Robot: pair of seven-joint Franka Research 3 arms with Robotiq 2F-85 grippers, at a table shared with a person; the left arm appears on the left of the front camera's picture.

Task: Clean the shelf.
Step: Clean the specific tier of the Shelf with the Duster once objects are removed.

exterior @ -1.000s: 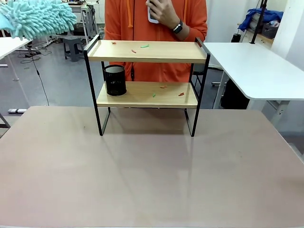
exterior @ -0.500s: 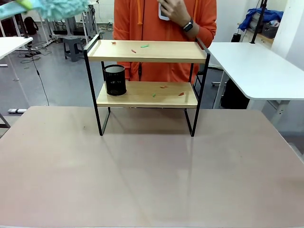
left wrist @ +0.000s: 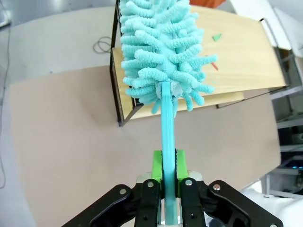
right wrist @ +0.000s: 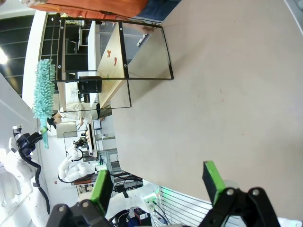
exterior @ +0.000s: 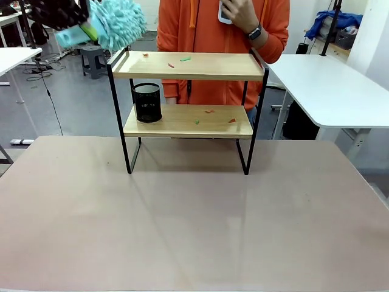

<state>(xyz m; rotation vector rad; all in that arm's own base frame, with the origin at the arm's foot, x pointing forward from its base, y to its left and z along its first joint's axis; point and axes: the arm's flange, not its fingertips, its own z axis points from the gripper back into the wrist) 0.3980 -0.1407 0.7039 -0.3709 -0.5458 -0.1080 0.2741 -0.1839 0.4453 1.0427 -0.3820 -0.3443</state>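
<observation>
The table (exterior: 194, 231) stretches bare in front of the shelf (exterior: 188, 66), which stands at the far edge with a person (exterior: 213, 30) close behind it, one hand (exterior: 242, 15) raised with a phone. The person has stepped a little to the right behind the shelf over the last second. The bigger change is the duster (exterior: 115, 23): a second ago its fluffy turquoise head hung well off the shelf's left end, and now it has swung in, hovering just above and beside the left end of the top board. In the left wrist view the head covers that end of the board while the left gripper (left wrist: 169, 165) is clenched on the duster's flat handle, green pads pressed to both sides. The right gripper (right wrist: 158, 183) is released, fingers wide apart and empty, well in front of the shelf over the table. A black mesh cup (exterior: 147, 102) sits at the left of the lower board. Small scraps lie where they were: green (exterior: 185, 59) and red (exterior: 171, 65) ones on the top board, a few more (exterior: 232, 120) on the lower. Nothing looks swept yet, so cleaning seems about to begin, likely with a sweep along the top board from its left end.
</observation>
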